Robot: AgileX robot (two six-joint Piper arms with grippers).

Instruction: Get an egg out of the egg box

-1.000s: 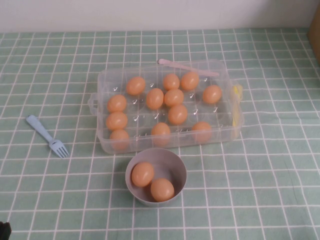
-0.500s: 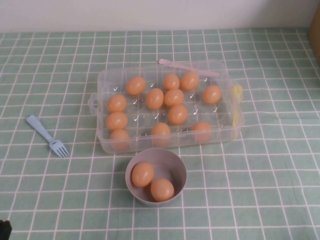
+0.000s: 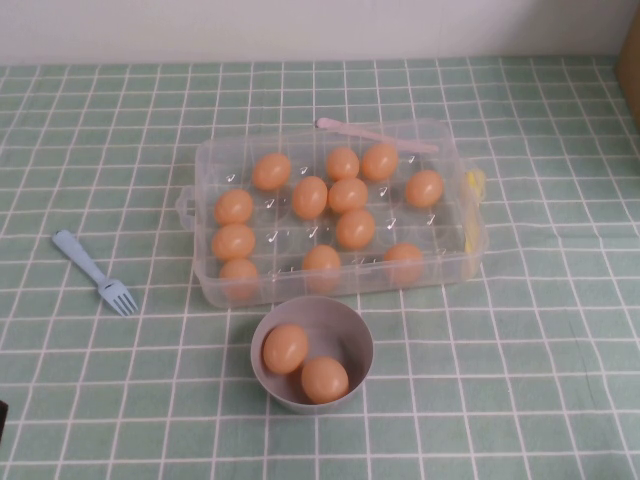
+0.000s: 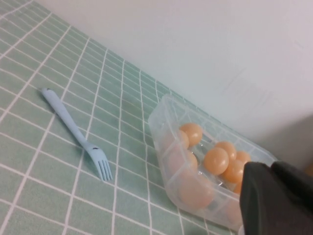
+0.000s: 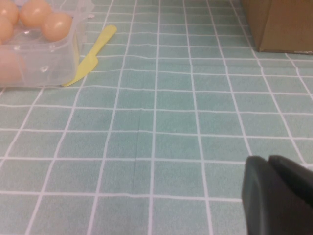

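The clear plastic egg box [image 3: 474, 235] stands open in the middle of the table with several orange-brown eggs [image 3: 309, 197] in its cells. It also shows in the left wrist view [image 4: 164, 132] with eggs [image 4: 216, 160] inside. My left gripper [image 4: 271, 169] is shut and empty, raised at the near left, apart from the box's left end. My right gripper [image 5: 268, 159] is shut and empty over bare cloth to the right of the box [image 5: 44, 63]. Neither gripper touches an egg.
A greyish round bowl [image 3: 350, 320] with two eggs [image 3: 286, 348] sits just in front of the box. A light blue fork [image 3: 95, 272] lies left of it. A pink utensil [image 3: 375, 136] lies behind the box, a yellow piece [image 5: 93, 54] by the right end, and a brown box [image 5: 283, 24] stands far right.
The dark bit of my left arm at the high view's bottom-left corner has slipped almost out of view. The eggs, box, bowl and fork have not moved.
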